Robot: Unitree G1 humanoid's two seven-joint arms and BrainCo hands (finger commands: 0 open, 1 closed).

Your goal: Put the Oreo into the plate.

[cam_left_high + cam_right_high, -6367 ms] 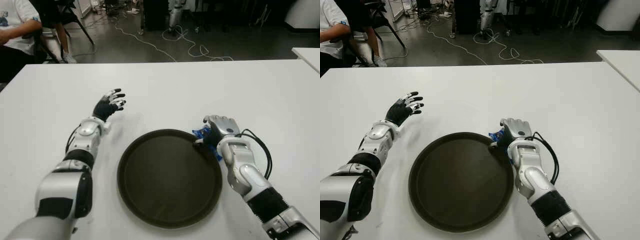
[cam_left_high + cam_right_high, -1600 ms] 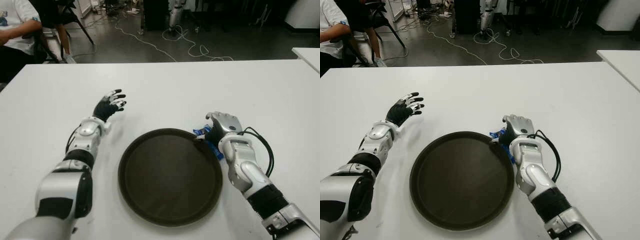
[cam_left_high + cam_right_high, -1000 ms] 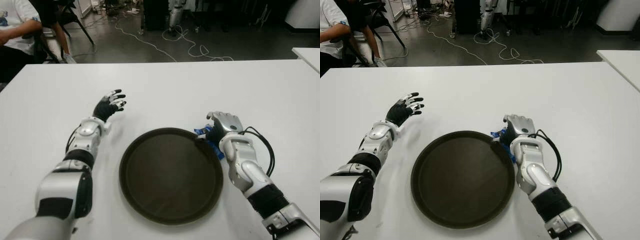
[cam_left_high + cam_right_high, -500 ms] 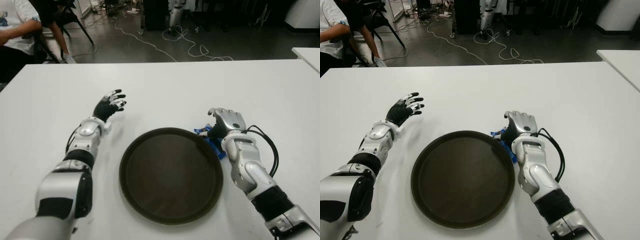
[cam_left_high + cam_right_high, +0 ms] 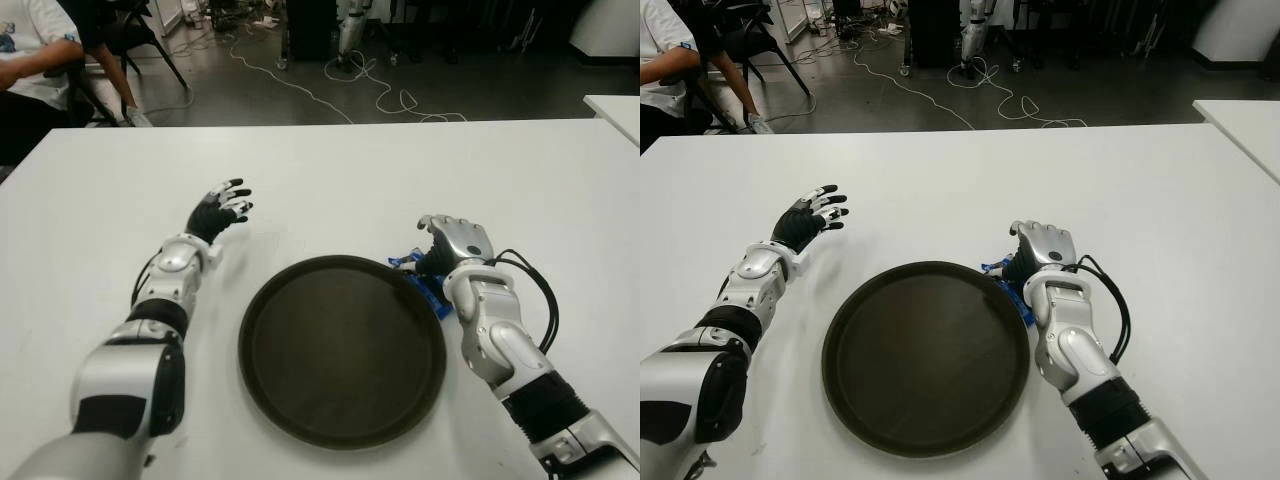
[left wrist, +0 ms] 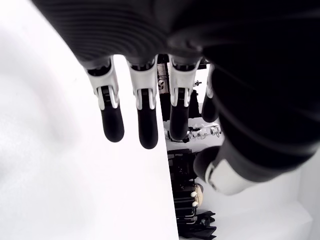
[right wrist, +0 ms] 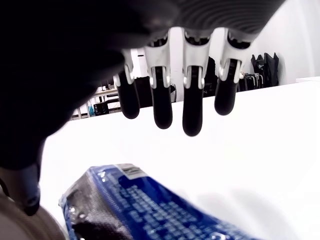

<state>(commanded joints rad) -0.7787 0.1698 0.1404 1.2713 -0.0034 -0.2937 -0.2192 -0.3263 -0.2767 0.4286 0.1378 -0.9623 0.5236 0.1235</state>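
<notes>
Oreo packet (image 7: 150, 210) lies under the right hand (image 5: 455, 243), fingers (image 7: 192, 107) spread above it, ungrasped; its long axis skirts the plate (image 5: 342, 349) rim.

A robot lab or workshop is shown. Behind the big white table (image 5: 330, 170) a dark floor (image 5: 300, 95) is seen, with white cables (image 5: 375, 90) left lying across it and dark equipment (image 5: 310, 25) stood at the back. A person (image 5: 30, 60) is seated on a chair at the far left, and a second white table (image 5: 615, 105) is seen at the right edge.
</notes>
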